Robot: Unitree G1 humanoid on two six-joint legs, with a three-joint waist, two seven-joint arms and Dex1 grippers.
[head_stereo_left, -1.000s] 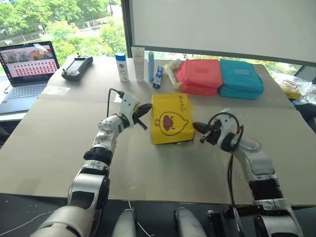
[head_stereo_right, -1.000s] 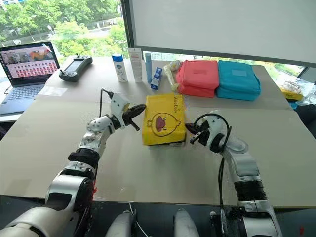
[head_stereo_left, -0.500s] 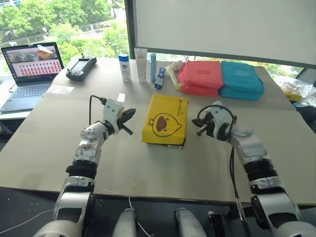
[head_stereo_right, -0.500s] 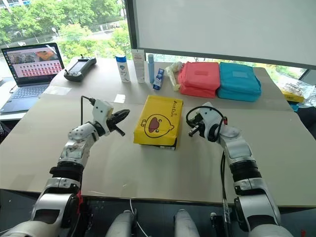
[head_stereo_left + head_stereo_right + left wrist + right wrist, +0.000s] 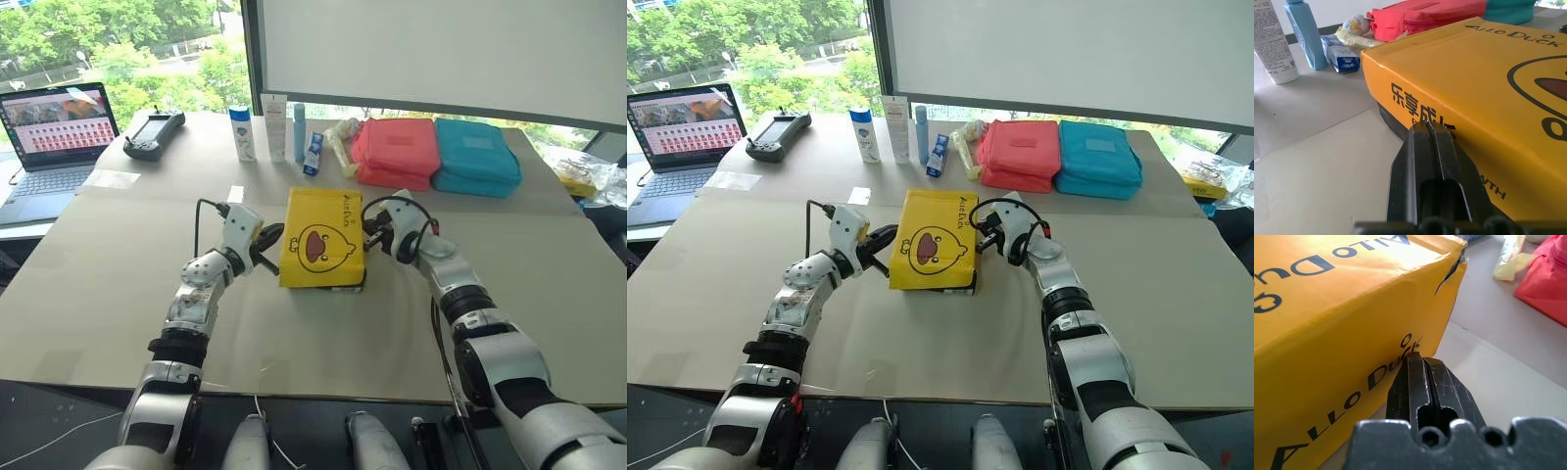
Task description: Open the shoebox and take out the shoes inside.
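Shoebox [image 5: 322, 240] lid reads "ALLO DUCK" (Chinese characters on side); left gripper [image 5: 1431, 128] and right gripper [image 5: 1417, 358], fingers pressed together, flank it.

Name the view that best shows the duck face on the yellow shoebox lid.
The left eye view: the yellow cardboard shoebox shows its whole duck face. The right eye view shows the same. The left wrist view catches part of the outline; the right wrist view catches lettering.

Smooth yellow cardboard shoebox [image 5: 322, 238], matt beige table [image 5: 118, 264], scuffed black plastic fingers [image 5: 1447, 387].
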